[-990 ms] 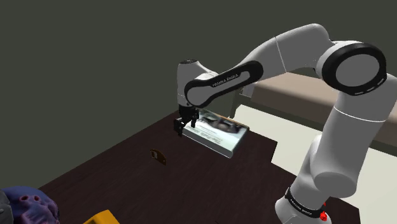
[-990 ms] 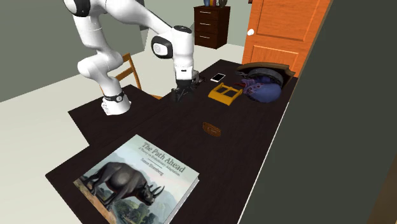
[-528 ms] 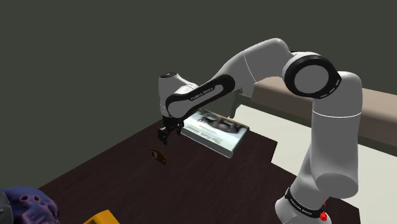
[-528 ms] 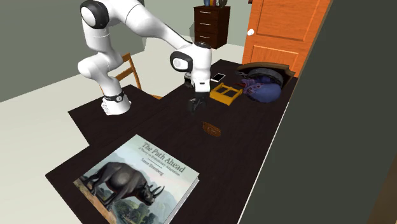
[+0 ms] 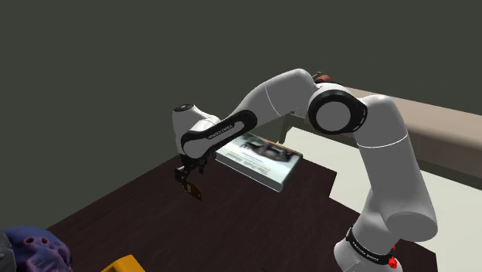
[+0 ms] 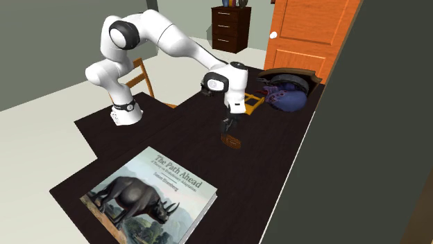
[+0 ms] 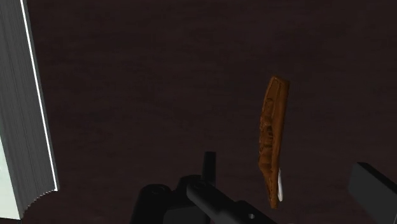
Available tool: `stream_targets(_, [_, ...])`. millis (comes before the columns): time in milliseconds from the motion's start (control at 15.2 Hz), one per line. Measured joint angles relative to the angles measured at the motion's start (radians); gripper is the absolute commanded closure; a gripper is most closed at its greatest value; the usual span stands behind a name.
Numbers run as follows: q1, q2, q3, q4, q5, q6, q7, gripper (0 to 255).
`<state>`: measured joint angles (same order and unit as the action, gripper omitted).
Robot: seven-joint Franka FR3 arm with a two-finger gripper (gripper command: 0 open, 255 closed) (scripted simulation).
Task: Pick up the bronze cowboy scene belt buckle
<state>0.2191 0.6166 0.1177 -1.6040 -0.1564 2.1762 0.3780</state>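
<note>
- I count one bronze belt buckle [image 6: 232,141], standing on its edge on the counter [image 6: 173,128] mid-length, nearer the wall-side edge.
- My gripper [image 6: 225,129] hovers just above it, fingers spread, grasping nothing.
- One rhino-cover book [image 6: 149,194] lies at a counter corner.

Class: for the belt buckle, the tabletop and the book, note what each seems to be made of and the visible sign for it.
Belt buckle: orange-brown with raised relief, matt; perhaps bronze-toned metal, though carved wood would look alike.
Tabletop: very dark brown with faint streaks like grain; probably stained wood.
Book: printed rhinoceros cover, pale lined page edges; paper.
</note>
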Motion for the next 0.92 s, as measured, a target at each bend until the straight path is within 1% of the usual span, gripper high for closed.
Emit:
stream_targets(396, [0.003, 0.053, -0.006, 0.000, -0.008, 0.051, 0.006, 0])
stream_targets(462, [0.003, 0.057, -0.006, 0.002, -0.009, 0.054, 0.006, 255])
stream_targets(924, [0.004, 0.060, -0.006, 0.002, -0.009, 0.058, 0.006, 255])
